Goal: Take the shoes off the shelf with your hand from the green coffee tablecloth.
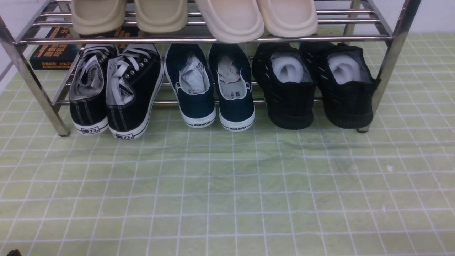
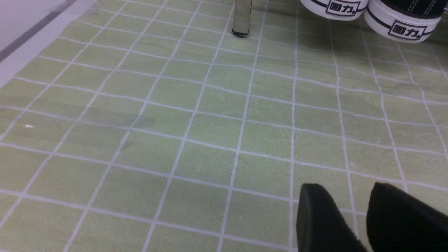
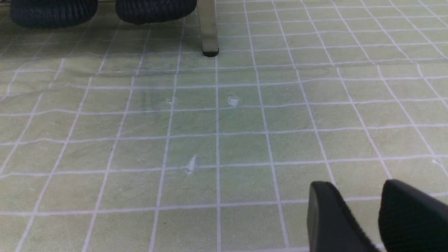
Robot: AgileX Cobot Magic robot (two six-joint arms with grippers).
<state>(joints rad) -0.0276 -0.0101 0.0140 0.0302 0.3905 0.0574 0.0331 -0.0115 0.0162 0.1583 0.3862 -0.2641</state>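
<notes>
The shoes, a pair of all-black knit sneakers stuffed with white paper, stand at the right end of the lower tier of the chrome shelf, heels toward me. In the right wrist view their heels show beside a shelf leg. The green coffee tablecloth covers the table. My right gripper hovers over the cloth well short of the shoes, open, with nothing between its fingers. Over the cloth near the shelf's left leg, my left gripper is also open and holds nothing. The hand is out of view.
Black canvas white-soled sneakers and navy slip-ons share the lower tier. Beige slippers lie on the top tier. A black and orange box sits behind the shelf at the left. The cloth's left edge meets a white surface.
</notes>
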